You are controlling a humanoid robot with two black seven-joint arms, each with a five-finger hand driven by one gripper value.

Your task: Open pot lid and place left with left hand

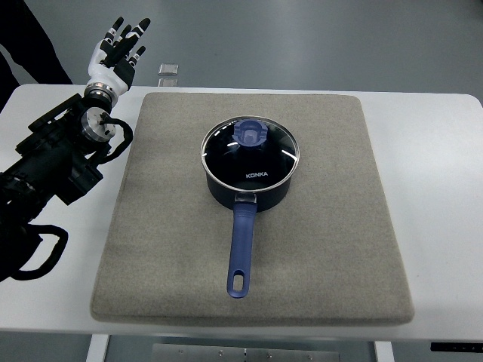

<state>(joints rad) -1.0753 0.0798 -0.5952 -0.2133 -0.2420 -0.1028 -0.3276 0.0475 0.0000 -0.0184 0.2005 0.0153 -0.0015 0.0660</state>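
A dark blue pot [249, 188] stands in the middle of the grey mat [317, 249], its long blue handle [240, 253] pointing toward me. A glass lid [250, 154] with a metal rim and a blue knob [250, 133] sits closed on the pot. My left hand [118, 47] is raised at the far left corner of the table, well to the left of the pot and beyond the mat. Its fingers are spread and hold nothing. The right arm does not show.
The mat lies on a white table [438, 151]. A small grey square object [168, 71] sits past the table's far edge. A dark shape [34, 41] fills the upper left corner. Bare mat lies to the left of the pot.
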